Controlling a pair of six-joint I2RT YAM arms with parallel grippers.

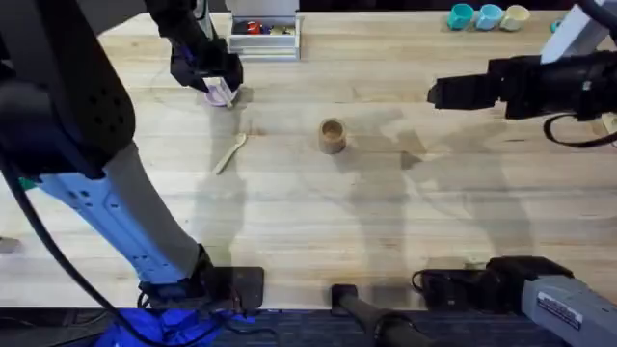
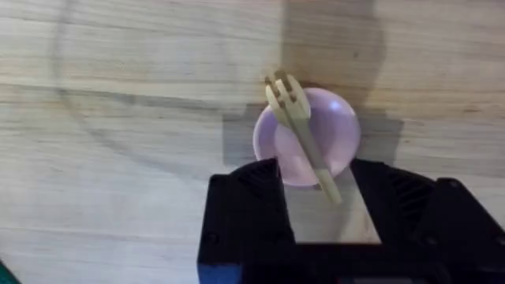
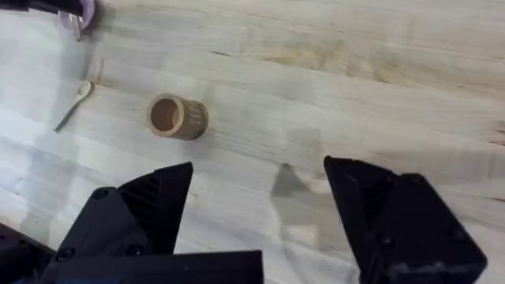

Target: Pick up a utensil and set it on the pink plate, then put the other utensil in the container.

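Note:
The pale wooden fork [image 2: 298, 122] lies across the small pink plate [image 2: 343, 130], tines past the rim and handle end reaching between my left gripper's fingers. That left gripper [image 2: 319, 197] is open just above the plate [image 1: 220, 93] at the table's far left [image 1: 207, 75]. The wooden spoon [image 1: 229, 152] lies flat on the table nearer than the plate. The tan cylindrical container [image 1: 332, 135] stands upright at mid table. My right gripper [image 1: 434, 93] hovers open and empty to the right of the container [image 3: 175, 117], with the spoon [image 3: 75, 102] farther off.
A white bin [image 1: 263, 34] with small items sits at the far edge behind the plate. Three small cups [image 1: 489, 14] stand at the far right. The wooden table [image 1: 318, 222] is bare toward the front.

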